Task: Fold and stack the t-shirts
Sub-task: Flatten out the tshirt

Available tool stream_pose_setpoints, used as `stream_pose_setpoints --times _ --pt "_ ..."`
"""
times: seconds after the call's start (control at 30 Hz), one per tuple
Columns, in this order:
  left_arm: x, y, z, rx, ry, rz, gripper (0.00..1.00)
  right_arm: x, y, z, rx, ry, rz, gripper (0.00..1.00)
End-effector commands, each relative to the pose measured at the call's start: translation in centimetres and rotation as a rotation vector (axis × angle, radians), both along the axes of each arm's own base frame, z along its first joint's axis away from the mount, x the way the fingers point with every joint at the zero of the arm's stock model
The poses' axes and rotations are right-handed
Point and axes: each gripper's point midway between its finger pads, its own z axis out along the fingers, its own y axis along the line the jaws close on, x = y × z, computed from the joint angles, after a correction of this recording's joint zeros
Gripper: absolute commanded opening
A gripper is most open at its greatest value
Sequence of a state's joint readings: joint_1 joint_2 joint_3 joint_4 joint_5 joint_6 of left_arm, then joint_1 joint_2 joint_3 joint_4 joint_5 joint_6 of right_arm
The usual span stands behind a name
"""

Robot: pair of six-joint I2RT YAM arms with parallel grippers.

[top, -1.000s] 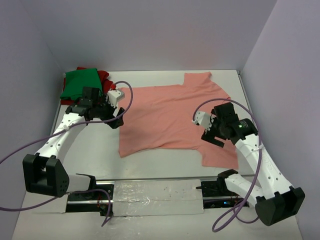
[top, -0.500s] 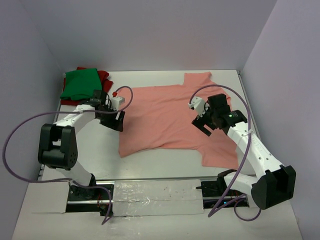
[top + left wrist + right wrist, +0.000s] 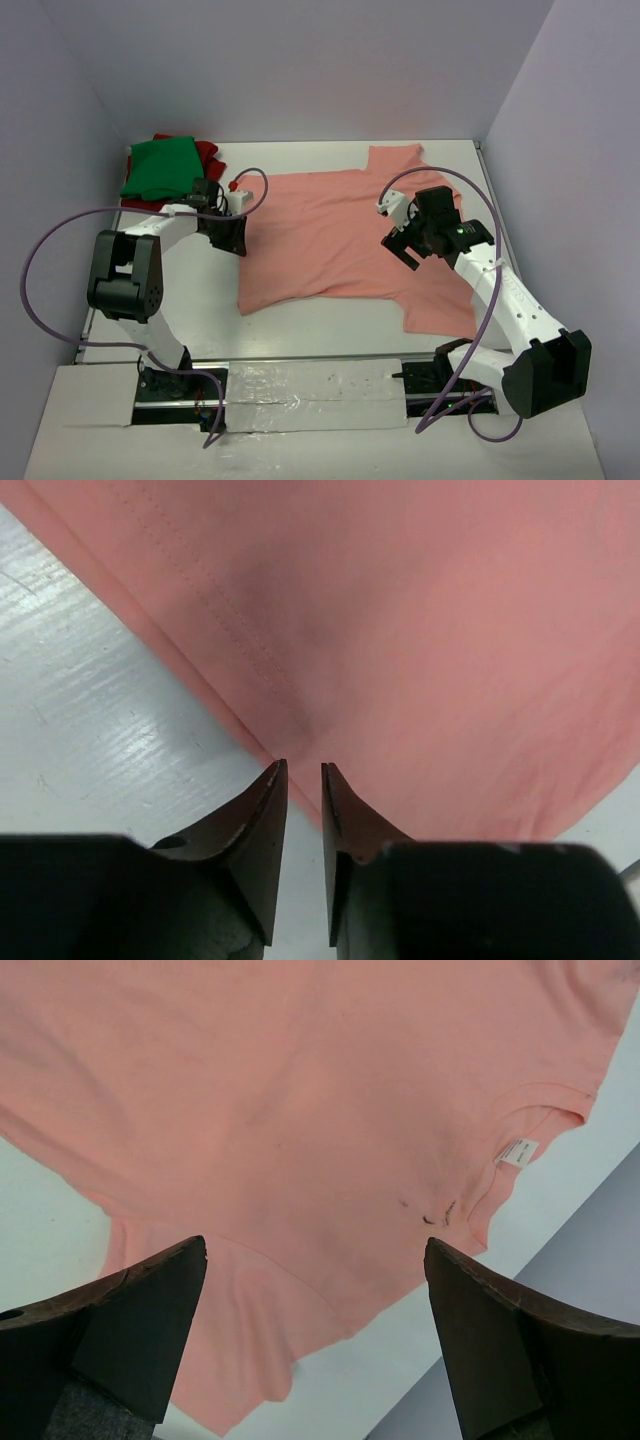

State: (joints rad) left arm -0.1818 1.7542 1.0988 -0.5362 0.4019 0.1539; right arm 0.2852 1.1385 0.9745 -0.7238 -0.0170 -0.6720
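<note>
The salmon-pink t-shirt lies spread flat at the middle of the table. At about 10 o'clock the green t-shirt sits folded on the dark red t-shirt. The left claw hovers slightly open over the pink shirt's 9 o'clock hem, where the cloth puckers. The right claw hangs released, spread wide, over the shirt's 3 o'clock side.

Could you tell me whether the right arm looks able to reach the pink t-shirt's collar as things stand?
Probably yes: the right pincer hangs open over the salmon-pink t-shirt, and nothing lies between it and the collar.
</note>
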Motion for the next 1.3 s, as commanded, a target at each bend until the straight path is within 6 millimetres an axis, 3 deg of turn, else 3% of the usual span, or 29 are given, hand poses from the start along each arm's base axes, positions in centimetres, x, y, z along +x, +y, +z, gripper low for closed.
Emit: stream_pose_setpoints --times 0.0,0.1,0.4,1.03,1.27 --pt "1.8 -0.9 1.3 -0.034 -0.071 -0.009 0.27 1.0 0.3 1.1 0.034 -0.054 -0.010 0.96" --pt "1.5 -0.7 0.6 -0.028 -0.054 -0.009 0.19 0.9 0.3 1.7 0.037 -0.062 -0.008 0.96" --pt "0.9 -0.8 -0.9 -0.033 -0.052 -0.021 0.11 0.8 0.4 2.8 0.056 -0.068 -0.017 0.96" --pt "6.3 1.3 -1.5 0.093 -0.203 0.102 0.05 0.1 0.9 2.1 0.099 -0.044 -0.032 0.95" --pt "7.0 2.4 -2.0 0.136 -0.215 0.125 0.06 -0.1 0.8 1.9 0.098 -0.042 -0.032 0.95"
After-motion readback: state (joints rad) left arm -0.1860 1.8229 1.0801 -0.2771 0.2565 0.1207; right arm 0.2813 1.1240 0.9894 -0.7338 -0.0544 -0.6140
